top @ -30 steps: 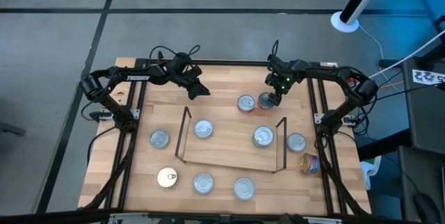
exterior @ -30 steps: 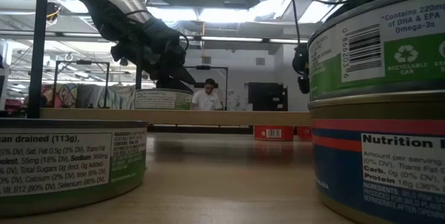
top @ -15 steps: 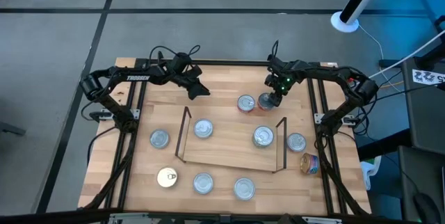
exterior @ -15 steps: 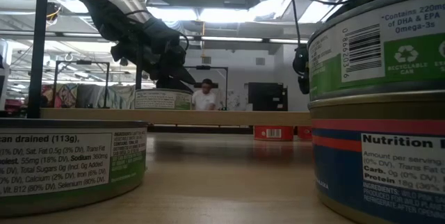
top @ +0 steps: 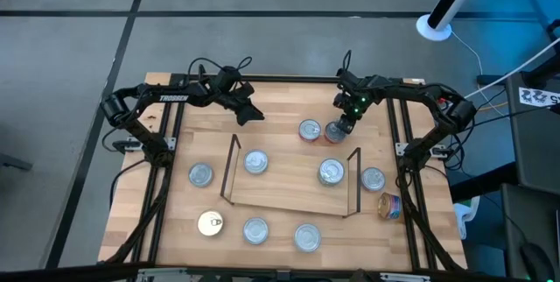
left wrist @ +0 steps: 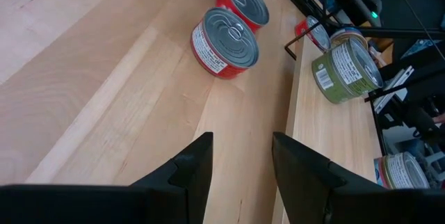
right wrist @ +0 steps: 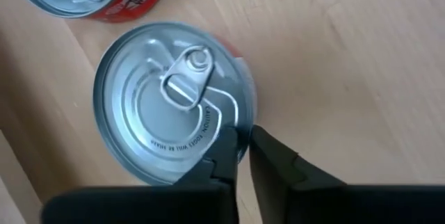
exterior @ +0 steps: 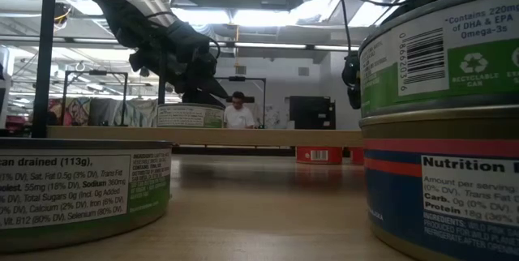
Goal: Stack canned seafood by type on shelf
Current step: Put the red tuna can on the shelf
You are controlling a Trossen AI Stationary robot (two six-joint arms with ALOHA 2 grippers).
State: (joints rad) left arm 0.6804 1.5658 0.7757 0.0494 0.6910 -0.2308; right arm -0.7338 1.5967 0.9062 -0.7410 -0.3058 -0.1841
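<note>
Left gripper (top: 248,111) hovers over bare wood at table's far-left area, fingers (left wrist: 191,165) apart, nothing between them. Shelf (top: 289,190) sits mid-table, black wire uprights at short ends; two silver-topped tins (top: 255,161) on its far edge, near half of board open. Loose tins ring shelf near table's front and side edges. Right gripper (top: 343,127) at far right, fingers nearly together, pinching rim of red-sided tin (right wrist: 170,99), silver pull-tab lid up; second red tin (top: 309,130) just beside it.
</note>
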